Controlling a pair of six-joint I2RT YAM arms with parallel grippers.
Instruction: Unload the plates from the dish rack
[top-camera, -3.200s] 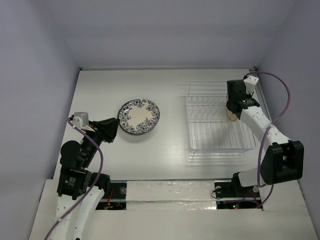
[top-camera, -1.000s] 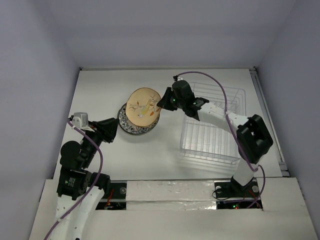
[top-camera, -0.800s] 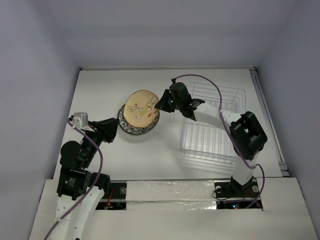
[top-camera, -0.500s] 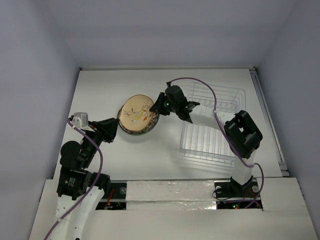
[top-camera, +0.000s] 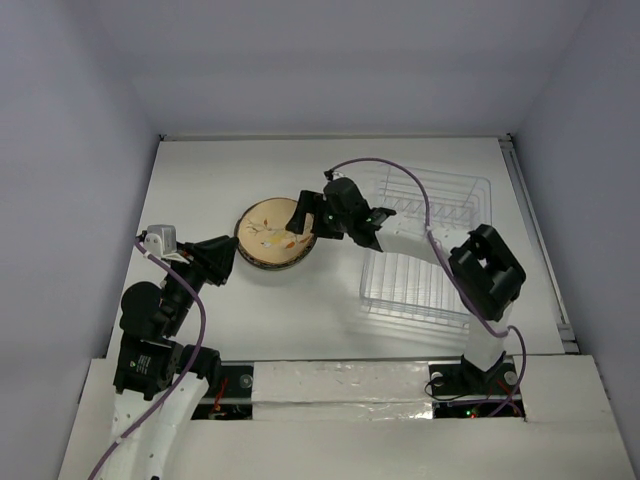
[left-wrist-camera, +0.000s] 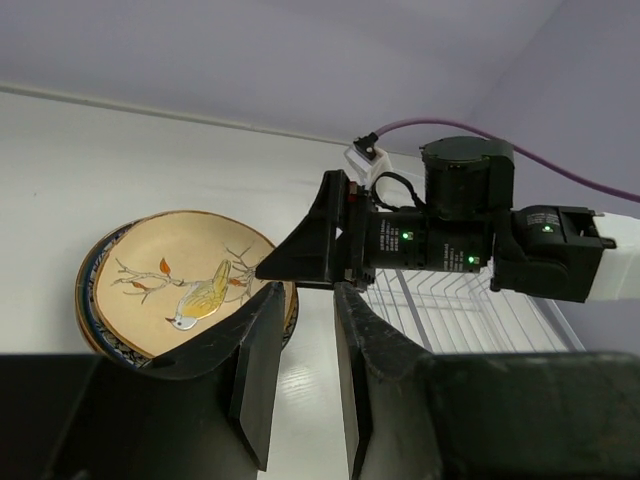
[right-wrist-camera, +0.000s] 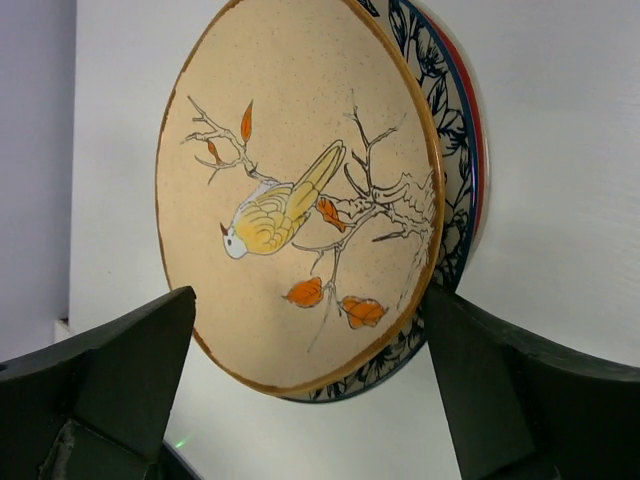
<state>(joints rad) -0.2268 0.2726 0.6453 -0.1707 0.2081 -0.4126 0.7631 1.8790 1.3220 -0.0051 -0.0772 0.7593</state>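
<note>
A tan-yellow plate (top-camera: 272, 230) with a bird and branch lies on top of a stack at centre left. The blue-white patterned plate (right-wrist-camera: 455, 215) and a red rim (right-wrist-camera: 479, 160) show beneath it. My right gripper (top-camera: 303, 217) stands open at the stack's right edge; in its wrist view the tan plate (right-wrist-camera: 300, 200) lies just beyond the wide-spread fingers (right-wrist-camera: 130, 370), untouched. The white wire dish rack (top-camera: 425, 285) sits to the right with no plate visible in it. My left gripper (top-camera: 224, 256) hovers left of the stack, jaws narrowly apart with nothing between them (left-wrist-camera: 300, 380).
The right arm's purple cable (top-camera: 385, 172) arcs over the rack's far end. In the left wrist view the right arm's wrist (left-wrist-camera: 430, 245) hangs over the rack (left-wrist-camera: 480, 320). White walls close in the table at the back and sides.
The right gripper lowered the tilted tan plate onto the stack and opened wide, letting it go. The plate now lies flat. The left arm has not moved.
</note>
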